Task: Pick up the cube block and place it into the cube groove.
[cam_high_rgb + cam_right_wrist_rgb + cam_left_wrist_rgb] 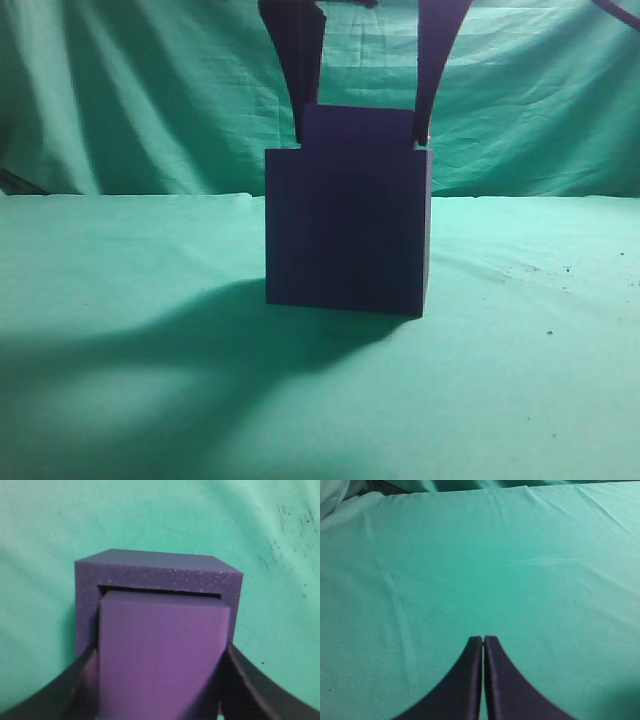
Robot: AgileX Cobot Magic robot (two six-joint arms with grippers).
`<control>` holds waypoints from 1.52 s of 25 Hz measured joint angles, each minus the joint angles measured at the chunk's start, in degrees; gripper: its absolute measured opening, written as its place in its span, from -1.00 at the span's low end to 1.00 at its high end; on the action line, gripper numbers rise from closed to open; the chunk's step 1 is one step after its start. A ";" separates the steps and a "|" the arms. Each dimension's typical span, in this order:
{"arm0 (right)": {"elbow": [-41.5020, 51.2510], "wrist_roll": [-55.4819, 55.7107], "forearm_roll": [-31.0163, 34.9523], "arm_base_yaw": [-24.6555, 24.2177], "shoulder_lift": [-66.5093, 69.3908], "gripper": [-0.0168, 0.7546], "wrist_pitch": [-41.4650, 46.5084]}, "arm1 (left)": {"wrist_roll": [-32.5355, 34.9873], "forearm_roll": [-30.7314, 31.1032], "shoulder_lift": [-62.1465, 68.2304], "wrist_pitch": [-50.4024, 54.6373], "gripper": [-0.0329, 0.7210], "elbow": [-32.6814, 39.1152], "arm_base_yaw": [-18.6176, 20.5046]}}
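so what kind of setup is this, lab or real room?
Likely a staged lab bench: green cloth covers the table and hangs as backdrop, with only foam props, a small purple cube held by the right gripper in a bigger purple box.

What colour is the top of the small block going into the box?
A lighter purple than the dark box; the cube block shows it best in the right wrist view.

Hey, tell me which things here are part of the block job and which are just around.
Part of the job:
- small matte purple cube block, partly down in the box
- large dark purple cube-shaped box with the groove
- right gripper, fingers on either side of the block

Just around:
- green cloth-covered table
- green backdrop cloth
- left gripper, shut, empty
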 joint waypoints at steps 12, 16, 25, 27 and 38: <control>0.00 -0.10 0.00 0.00 0.00 0.25 0.11 | 0.00 0.00 0.00 0.00 -0.91 0.00 0.00; 0.00 -0.62 -0.90 0.00 0.00 0.75 0.11 | 0.00 0.00 0.00 0.00 -0.91 0.00 0.00; 0.00 -1.49 -4.86 0.00 -10.33 0.62 0.48 | 0.00 0.00 0.00 0.00 -0.91 0.00 0.00; 0.00 -1.61 -5.15 0.00 -14.00 0.23 0.85 | 0.00 0.00 0.00 0.00 -0.91 0.00 0.00; 0.00 -12.37 -8.56 0.00 -27.94 -0.96 1.82 | 0.00 0.00 0.00 0.00 -0.91 0.00 0.00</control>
